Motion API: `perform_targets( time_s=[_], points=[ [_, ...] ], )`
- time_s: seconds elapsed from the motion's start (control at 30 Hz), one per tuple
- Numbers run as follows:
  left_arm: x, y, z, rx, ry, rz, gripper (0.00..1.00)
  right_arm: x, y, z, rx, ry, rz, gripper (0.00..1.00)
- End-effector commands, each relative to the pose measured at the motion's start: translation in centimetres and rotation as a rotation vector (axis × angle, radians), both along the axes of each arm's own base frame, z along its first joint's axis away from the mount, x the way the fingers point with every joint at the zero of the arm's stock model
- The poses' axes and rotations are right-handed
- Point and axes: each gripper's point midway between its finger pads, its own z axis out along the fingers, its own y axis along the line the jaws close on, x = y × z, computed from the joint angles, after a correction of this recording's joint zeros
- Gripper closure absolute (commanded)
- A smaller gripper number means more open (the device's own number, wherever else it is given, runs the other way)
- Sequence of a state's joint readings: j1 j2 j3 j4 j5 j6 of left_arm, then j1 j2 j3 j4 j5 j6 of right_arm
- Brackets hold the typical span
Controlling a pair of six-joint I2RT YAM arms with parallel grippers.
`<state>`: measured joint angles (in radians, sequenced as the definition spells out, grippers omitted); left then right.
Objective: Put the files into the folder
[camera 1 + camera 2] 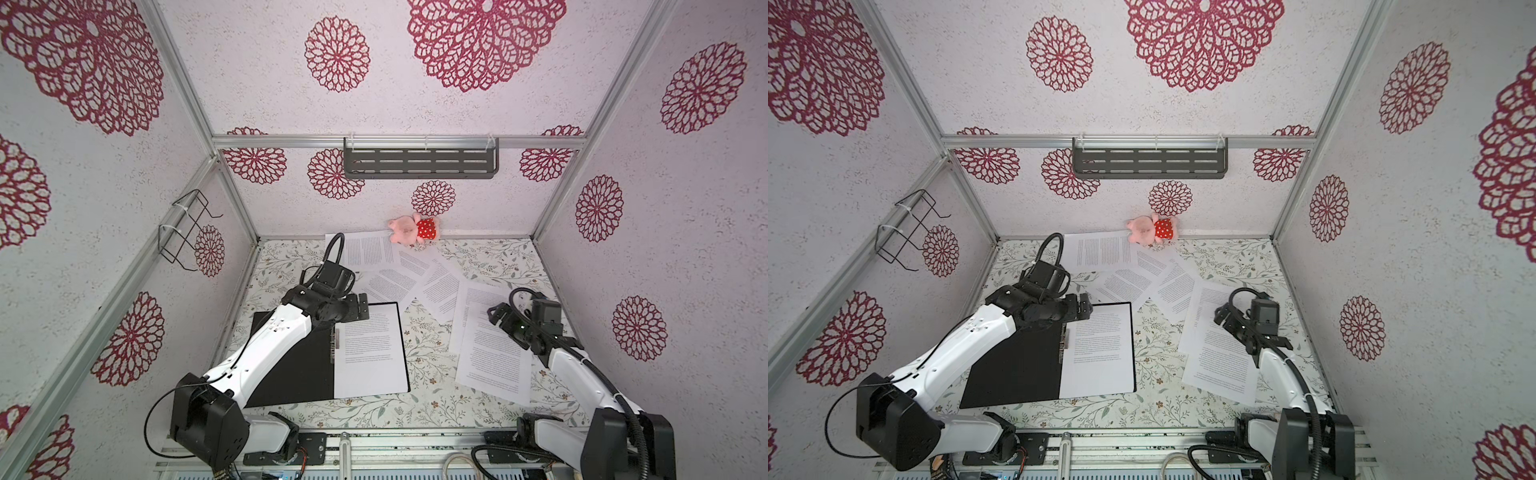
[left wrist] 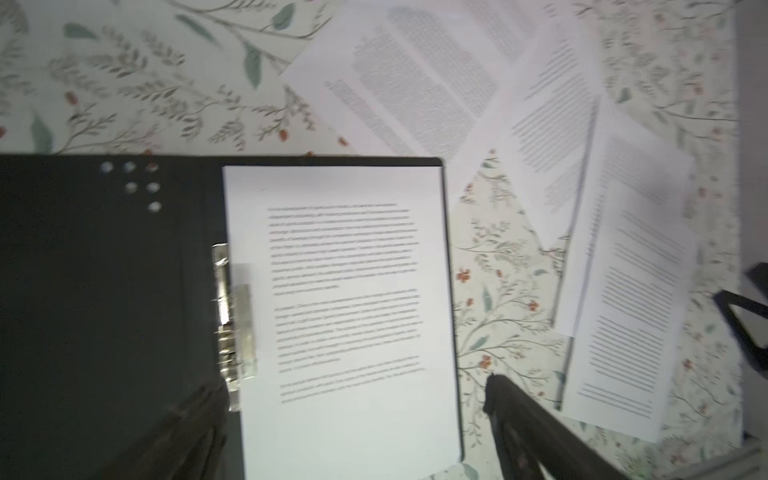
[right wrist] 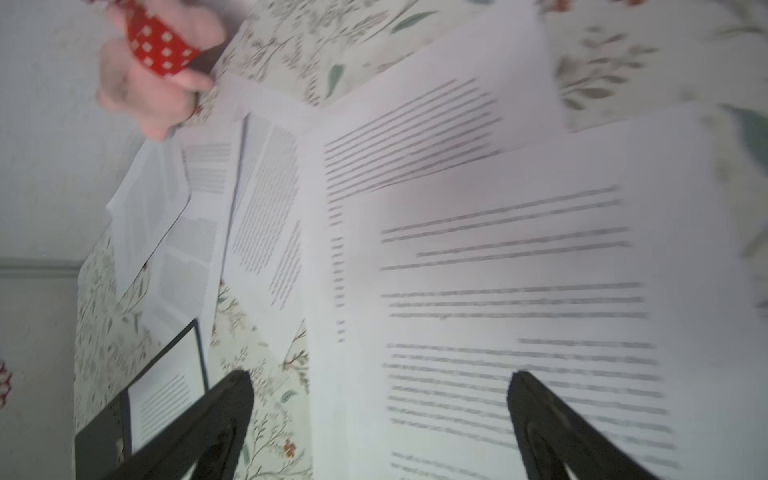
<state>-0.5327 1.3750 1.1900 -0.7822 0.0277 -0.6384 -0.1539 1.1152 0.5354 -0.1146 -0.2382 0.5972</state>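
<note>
The folder [image 1: 291, 374] lay open flat on the left of the floral counter [image 1: 428, 349], black inside up. One printed sheet [image 1: 370, 353] rested on its right half, beside the metal spine clip [image 1: 332, 347]. The left jaws hung above the folder's far edge, spread wide with nothing between them. In the wrist view their fingers [image 2: 523, 419] stood either side of that sheet, well clear of it. The other files [image 1: 440, 286] were strewn, overlapping, from the back wall toward the right side. The right jaws stood wide open and empty over two sheets [image 1: 494, 361] lying there. A pink plush toy [image 1: 413, 229] in a red spotted dress lay against the back wall, touching the corner of the farthest sheet [image 1: 365, 249].
</note>
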Motion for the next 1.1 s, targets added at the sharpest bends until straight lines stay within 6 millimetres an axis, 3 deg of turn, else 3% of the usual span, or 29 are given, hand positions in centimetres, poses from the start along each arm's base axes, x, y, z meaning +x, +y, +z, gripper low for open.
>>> perform_targets(
  time_s=[0.0, 0.1, 0.2, 0.37, 0.73, 0.97, 1.07],
  points=[
    [-0.1, -6.1, 1.9, -0.132, -0.051, -0.101, 0.01, -2.1, -3.5, -1.6, 0.029, 0.057, -0.137, 0.01],
    [-0.6, -11.2, 1.8, -0.183, -0.039, -0.185, 0.01, -2.9, -5.8, -2.4, 0.038, 0.064, -0.223, 0.01],
    [-1.3, -14.9, 0.7, -0.154, -0.022, -0.261, 0.01, -3.7, -7.2, -3.6, 0.084, 0.075, -0.271, 0.01],
    [-1.6, -17.9, -1.1, -0.189, 0.010, -0.305, 0.01, -3.9, -6.0, -5.6, 0.196, 0.104, -0.228, 0.01],
    [-0.4, -18.3, -1.0, -0.213, 0.001, -0.333, 0.01, -3.2, -2.0, -7.6, 0.313, 0.173, -0.130, 0.01],
    [0.9, -18.0, -0.5, -0.207, 0.081, -0.307, 0.01, -3.5, 3.5, -7.8, 0.414, 0.274, -0.036, 0.02],
    [0.9, -18.9, -1.3, -0.219, 0.157, -0.314, 0.01, -3.7, 5.8, -7.6, 0.444, 0.307, -0.021, 0.02]
  ],
)
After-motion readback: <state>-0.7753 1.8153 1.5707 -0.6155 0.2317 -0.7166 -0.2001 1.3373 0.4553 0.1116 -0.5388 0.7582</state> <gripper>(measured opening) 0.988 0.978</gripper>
